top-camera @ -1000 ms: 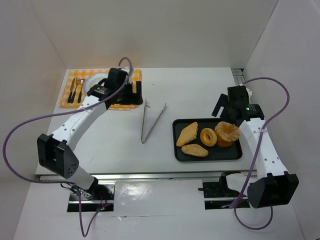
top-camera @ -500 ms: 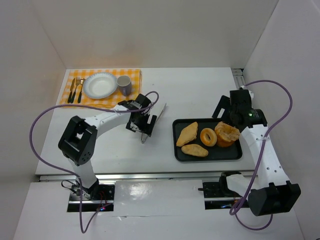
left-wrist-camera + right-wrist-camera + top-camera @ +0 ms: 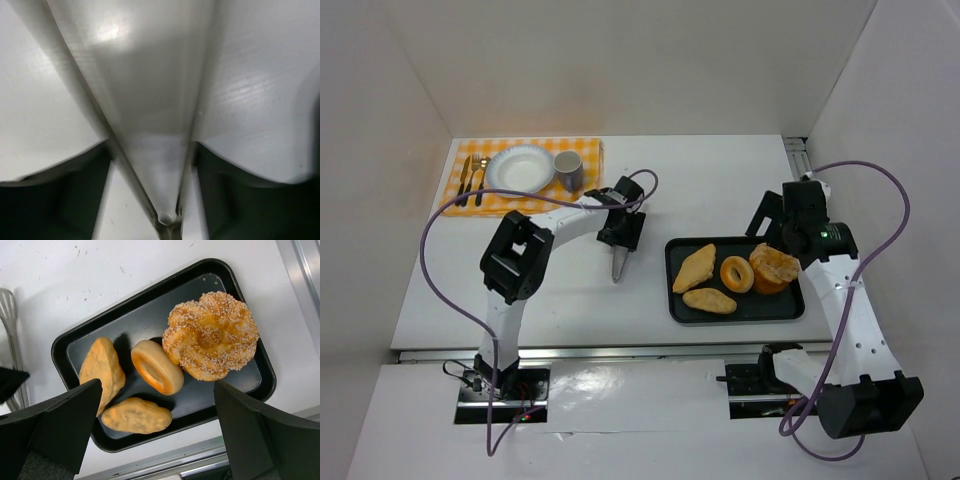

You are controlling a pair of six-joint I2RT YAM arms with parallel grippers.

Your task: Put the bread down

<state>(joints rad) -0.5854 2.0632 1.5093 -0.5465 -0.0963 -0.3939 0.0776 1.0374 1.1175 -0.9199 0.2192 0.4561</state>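
Golden bread (image 3: 736, 273): four pieces, namely a crusted ring bun (image 3: 210, 335), a smooth ring (image 3: 156, 366), a wedge (image 3: 102, 369) and an oval roll (image 3: 136, 416).
Where: all lie close together in the black tray (image 3: 150, 315), on the right half of the bench (image 3: 720, 180).
Right gripper (image 3: 157, 385): above the tray, jaws wide apart, holding nothing.
Tongs (image 3: 618, 266): on the bench left of the tray, apart from it.
Left gripper (image 3: 620, 243): down over the tongs, fingers astride them; whether it grips cannot be told.

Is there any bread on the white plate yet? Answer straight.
No, the white plate is bare, and all the bread lies on the black tray.
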